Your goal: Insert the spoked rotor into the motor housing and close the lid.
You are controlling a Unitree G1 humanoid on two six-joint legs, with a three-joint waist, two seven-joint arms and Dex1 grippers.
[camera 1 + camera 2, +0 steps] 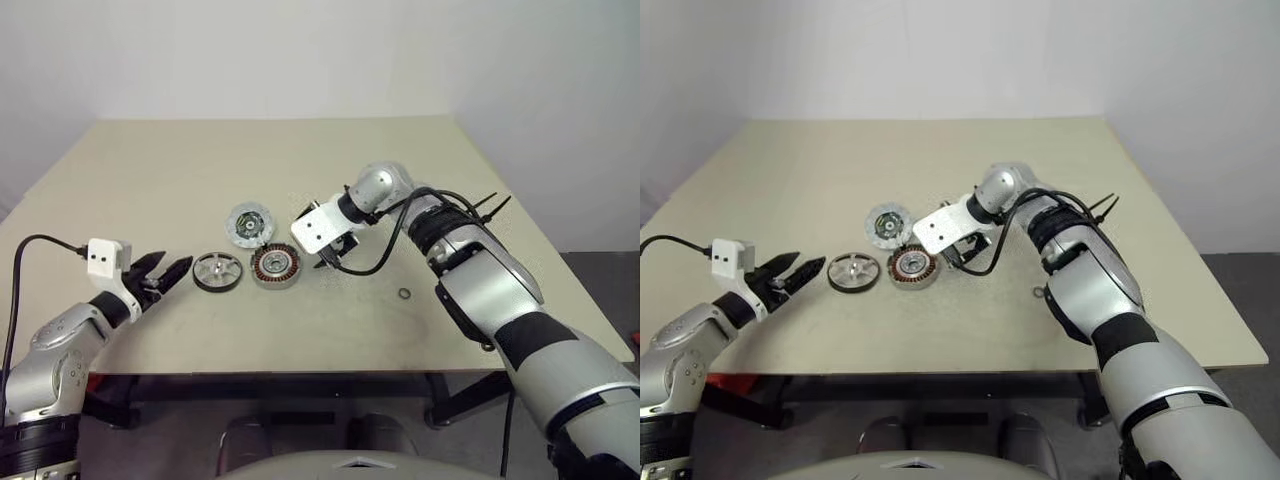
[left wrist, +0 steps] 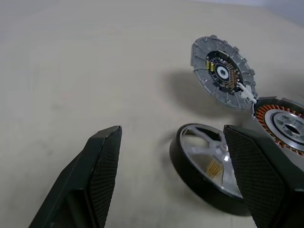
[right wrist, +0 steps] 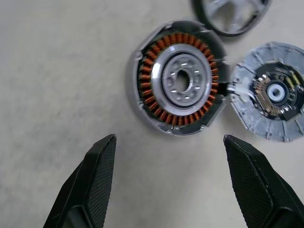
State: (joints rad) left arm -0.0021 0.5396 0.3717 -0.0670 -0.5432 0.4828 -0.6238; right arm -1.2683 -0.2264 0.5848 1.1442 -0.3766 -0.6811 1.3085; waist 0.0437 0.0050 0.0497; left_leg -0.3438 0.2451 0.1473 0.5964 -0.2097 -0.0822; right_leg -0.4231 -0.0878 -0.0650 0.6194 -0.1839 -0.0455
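Currently all three parts lie apart on the bench, none assembled. The spoked rotor rests flat just beside the motor housing, on its left, and the lid lies just behind the housing, apparently joined to it by short white wires seen in the wrist views.

The left tool is held near the rotor's outer side with its fingers spread and nothing between them. The right tool hangs over the bench beside the housing, pointed steeply down, its fingers likewise spread wide and empty.

The rotor is judged to be rigid metal, fairly heavy for its size, with a smooth black rim that may be slippery. It would best be taken across the rim, or by rim and a spoke, since it lies flat and offers little height to pinch. The housing's copper windings look delicate and should not be pressed; it is better steadied by its silver outer wall. The lid's patterned centre carries small components, so its edge is the safer hold, and the wires limit how far it can be swung.
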